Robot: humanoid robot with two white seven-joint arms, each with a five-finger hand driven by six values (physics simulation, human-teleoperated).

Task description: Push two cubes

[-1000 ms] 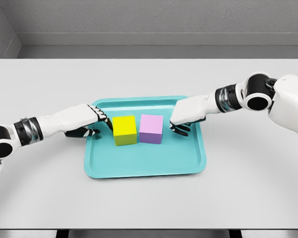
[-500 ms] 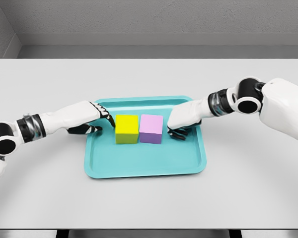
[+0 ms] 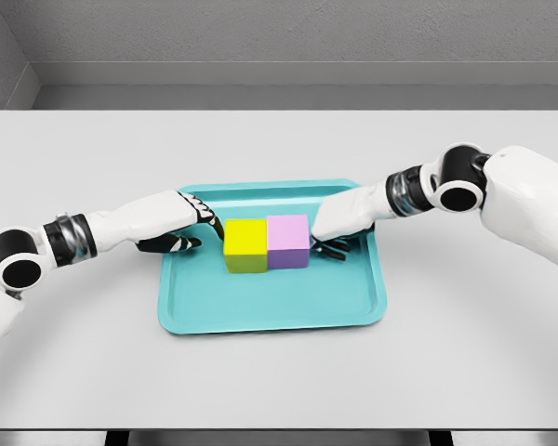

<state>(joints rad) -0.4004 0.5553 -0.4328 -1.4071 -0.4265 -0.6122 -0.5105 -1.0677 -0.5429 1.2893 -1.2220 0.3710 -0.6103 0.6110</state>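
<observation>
The gap between the yellow cube (image 3: 245, 242) and the pink cube (image 3: 288, 240) has closed since a second ago: they now sit side by side, faces touching, near the middle of the teal tray (image 3: 270, 311). So the push looks essentially done. The left hand (image 3: 188, 223), fingers loosely extended and holding nothing, lies at the yellow cube's 9 o'clock; the right hand (image 3: 339, 226), likewise empty, presses at the pink cube's 3 o'clock.

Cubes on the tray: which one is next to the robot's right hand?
The pink cube. It sits beside the right hand, while the yellow cube is on the other side, by the left hand.
</observation>
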